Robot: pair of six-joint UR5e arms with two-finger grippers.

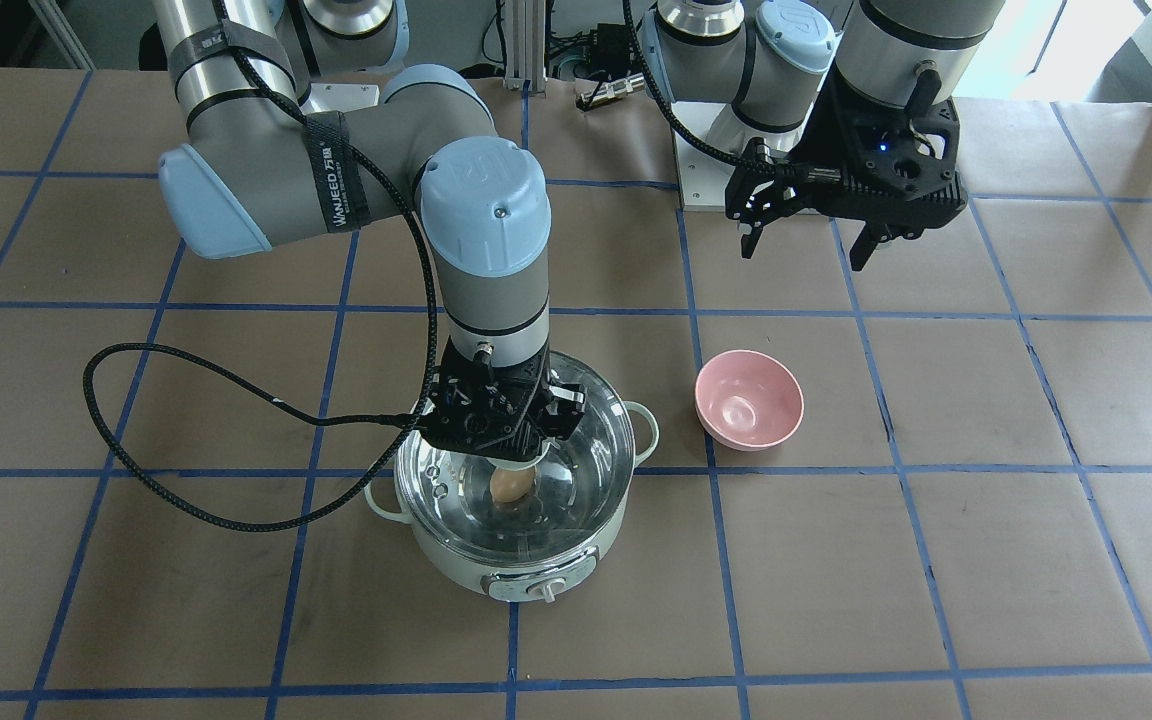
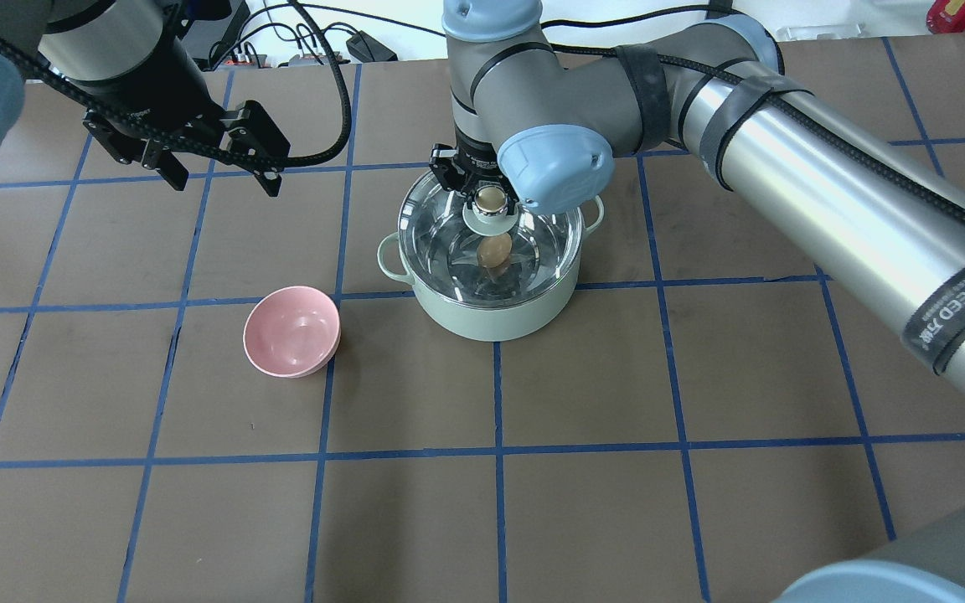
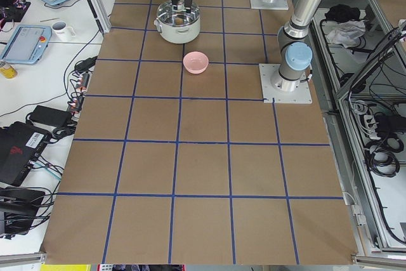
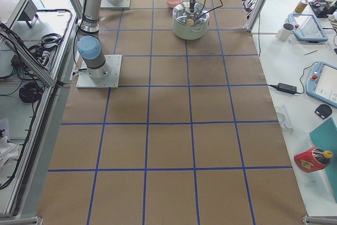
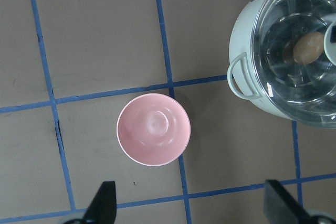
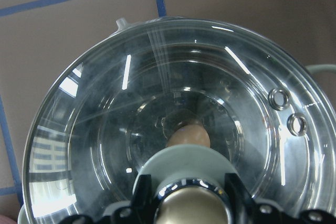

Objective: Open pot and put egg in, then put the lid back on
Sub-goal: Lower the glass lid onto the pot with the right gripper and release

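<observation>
The mint-green pot [image 2: 491, 322] stands mid-table with the glass lid [image 2: 441, 234] sitting on it. The brown egg [image 2: 493, 249] lies inside on the steel bottom, seen through the glass; it also shows in the right wrist view [image 6: 189, 136]. My right gripper [image 6: 191, 203] is straight above the pot, its fingers [image 6: 140, 198] pressed against both sides of the lid's beige knob [image 2: 491, 198]. My left gripper [image 2: 219, 180] hangs open and empty above the table, away from the pot; its fingertips [image 5: 105, 203] stand wide apart.
A small empty pink bowl [image 2: 291, 331] stands on the table to the left of the pot, below my left gripper's camera [image 5: 153, 129]. A black cable [image 1: 136, 430] loops over the table beside the pot. The table is brown with blue grid lines.
</observation>
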